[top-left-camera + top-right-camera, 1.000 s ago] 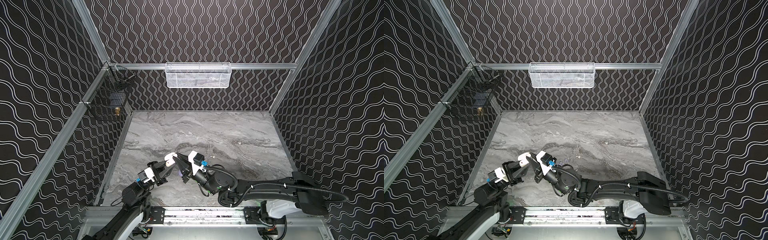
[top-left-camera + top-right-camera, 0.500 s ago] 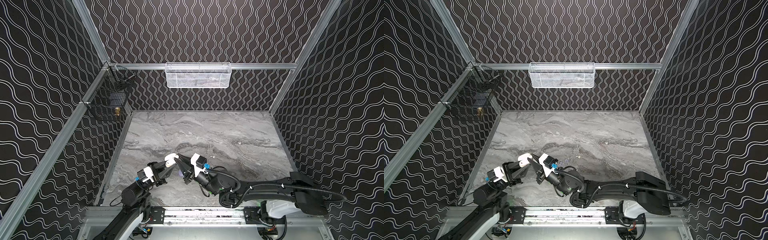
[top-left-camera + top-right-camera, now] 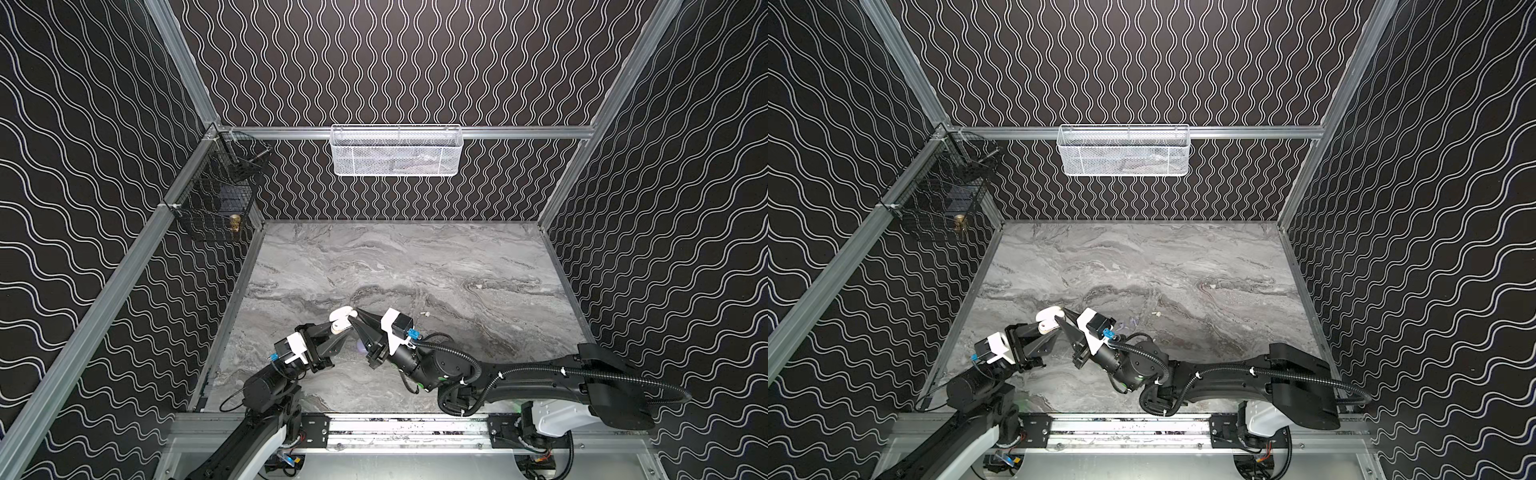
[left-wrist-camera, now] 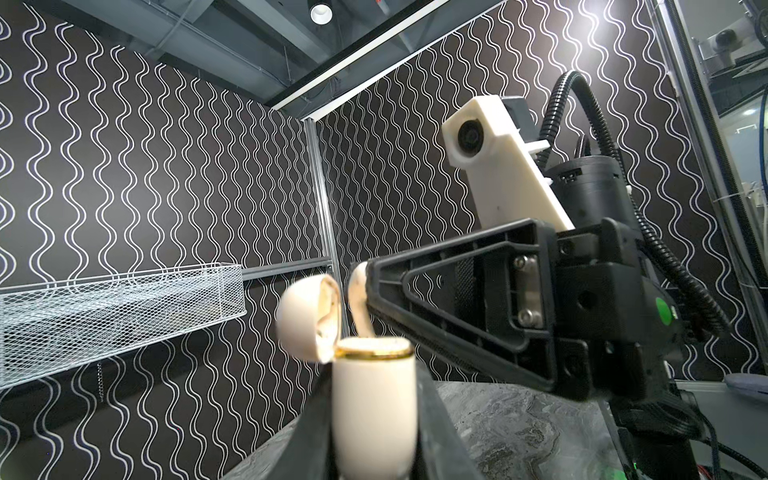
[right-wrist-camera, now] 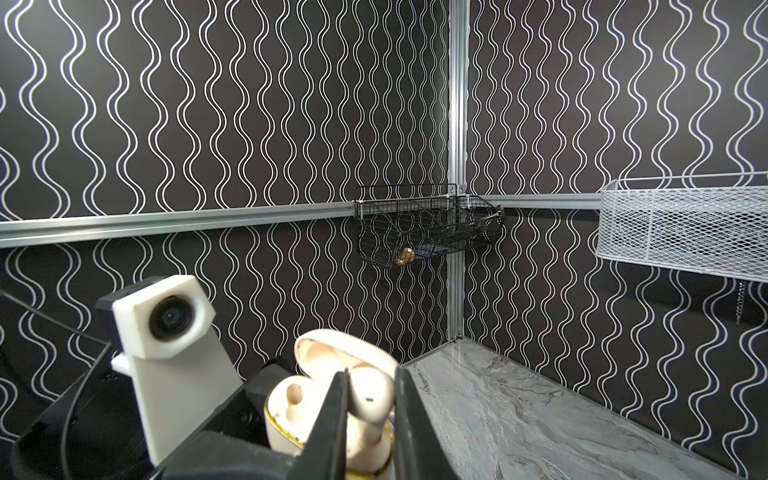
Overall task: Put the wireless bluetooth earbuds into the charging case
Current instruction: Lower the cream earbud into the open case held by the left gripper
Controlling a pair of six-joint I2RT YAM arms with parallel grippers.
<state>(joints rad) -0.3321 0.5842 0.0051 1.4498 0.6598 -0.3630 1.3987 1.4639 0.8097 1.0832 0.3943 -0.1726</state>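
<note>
I'm holding the white charging case (image 4: 374,399) upright in the left gripper (image 4: 374,424), its jaws clamping the case's body and the lid hanging open. With the right gripper (image 5: 368,399) I'm pinching one white earbud (image 5: 370,395) right at the case's mouth, stem pointing down into it; how deep it's sitting, I can't tell. In both top views the grippers are meeting tip to tip above the near-left part of the marble table (image 3: 415,257). A loose earbud (image 3: 424,313) is lying near the right wrist.
</note>
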